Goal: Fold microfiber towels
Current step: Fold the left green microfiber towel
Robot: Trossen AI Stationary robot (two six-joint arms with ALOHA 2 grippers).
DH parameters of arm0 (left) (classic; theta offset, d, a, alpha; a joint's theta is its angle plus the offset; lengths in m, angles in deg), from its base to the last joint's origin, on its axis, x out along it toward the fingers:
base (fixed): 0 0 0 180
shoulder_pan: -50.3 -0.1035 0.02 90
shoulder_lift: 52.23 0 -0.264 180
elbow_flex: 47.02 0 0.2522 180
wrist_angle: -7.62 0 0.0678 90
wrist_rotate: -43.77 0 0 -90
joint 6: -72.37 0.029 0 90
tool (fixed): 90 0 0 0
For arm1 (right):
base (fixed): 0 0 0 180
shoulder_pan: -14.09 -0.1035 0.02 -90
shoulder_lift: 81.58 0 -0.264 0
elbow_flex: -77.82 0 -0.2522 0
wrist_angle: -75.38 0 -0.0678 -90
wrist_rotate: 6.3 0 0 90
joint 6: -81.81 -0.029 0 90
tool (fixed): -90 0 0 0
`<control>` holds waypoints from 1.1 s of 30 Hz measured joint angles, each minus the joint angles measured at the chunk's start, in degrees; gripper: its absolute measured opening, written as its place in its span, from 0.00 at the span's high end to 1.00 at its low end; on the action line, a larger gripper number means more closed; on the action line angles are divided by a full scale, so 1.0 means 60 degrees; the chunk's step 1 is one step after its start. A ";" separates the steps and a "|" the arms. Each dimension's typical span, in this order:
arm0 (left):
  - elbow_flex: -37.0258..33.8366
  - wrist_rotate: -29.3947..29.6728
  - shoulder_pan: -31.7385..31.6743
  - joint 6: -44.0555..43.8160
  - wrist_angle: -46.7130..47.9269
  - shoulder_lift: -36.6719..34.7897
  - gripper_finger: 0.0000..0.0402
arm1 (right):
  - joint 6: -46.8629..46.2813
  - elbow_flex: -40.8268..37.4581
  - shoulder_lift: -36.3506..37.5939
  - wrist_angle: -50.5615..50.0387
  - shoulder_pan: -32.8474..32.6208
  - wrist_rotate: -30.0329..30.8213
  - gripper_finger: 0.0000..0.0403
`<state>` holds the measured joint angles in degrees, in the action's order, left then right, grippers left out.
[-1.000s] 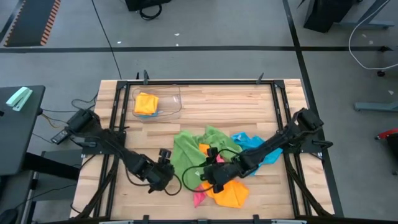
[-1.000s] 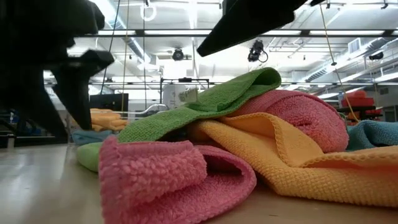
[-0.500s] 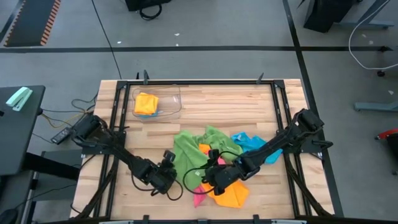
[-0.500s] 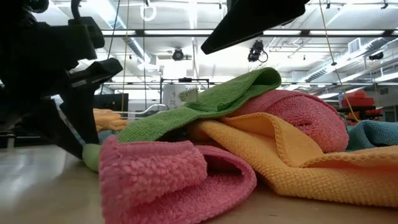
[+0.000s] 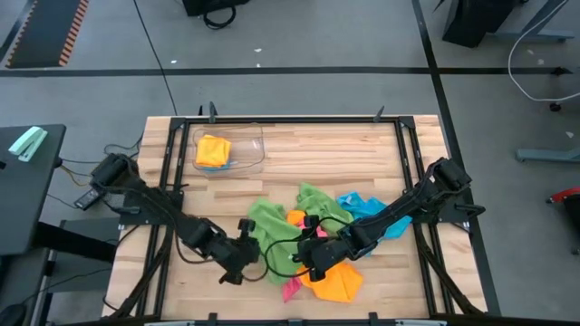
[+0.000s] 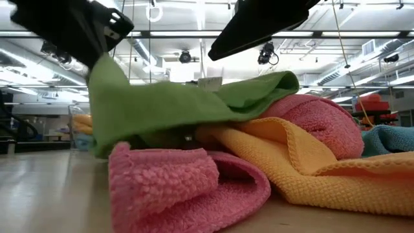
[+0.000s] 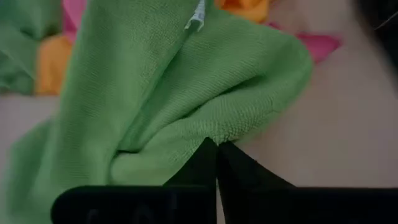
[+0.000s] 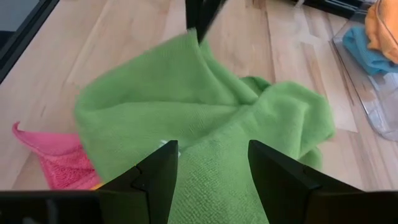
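Left wrist view: left tool (image 7: 216, 149) pinches green towel (image 7: 161, 93); white tag (image 7: 198, 14) unreadable

Low view, as I see it from my station: left gripper (image 6: 97, 48) at upper left, fingers pinched on a raised corner of the green towel (image 6: 174, 107). Below the fingers, a rolled pink towel (image 6: 184, 184) on the desk (image 6: 45, 194). Beside it, an orange-yellow towel (image 6: 310, 162). Farthest from the fingers, a blue towel (image 6: 391, 139).
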<state>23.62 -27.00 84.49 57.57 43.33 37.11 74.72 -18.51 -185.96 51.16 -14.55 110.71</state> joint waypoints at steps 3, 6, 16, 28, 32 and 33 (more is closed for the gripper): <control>0.0015 -0.0542 -0.0275 -0.0435 0.0477 -0.0188 0.97 | -0.0002 0.0000 0.0000 -0.0003 0.0004 -0.0091 0.49; -0.0042 -0.0581 -0.0634 -0.0616 0.0803 -0.0193 0.92 | 0.0000 0.0000 0.0000 -0.0003 0.0004 -0.0217 0.49; -0.0907 -0.0717 -0.1558 -0.0597 0.0413 0.0151 0.93 | -0.0146 0.0000 0.0000 -0.0007 0.0040 -0.0219 0.49; -0.0919 0.0837 -0.1682 -0.0005 0.0635 0.0635 0.79 | -0.0423 0.0001 0.0000 -0.0038 0.0208 -0.0219 0.49; -0.0287 0.0844 -0.1497 -0.0562 0.1827 0.0342 0.66 | -0.0555 0.0004 0.0000 -0.0123 0.0214 -0.0207 0.49; -0.0079 0.0851 -0.1396 -0.0691 0.2019 0.0295 0.63 | -0.0568 0.0004 0.0000 -0.0143 0.0216 -0.0198 0.49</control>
<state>23.15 -21.89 76.11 53.42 55.44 38.88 71.31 -18.49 -185.96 50.30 -13.25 109.52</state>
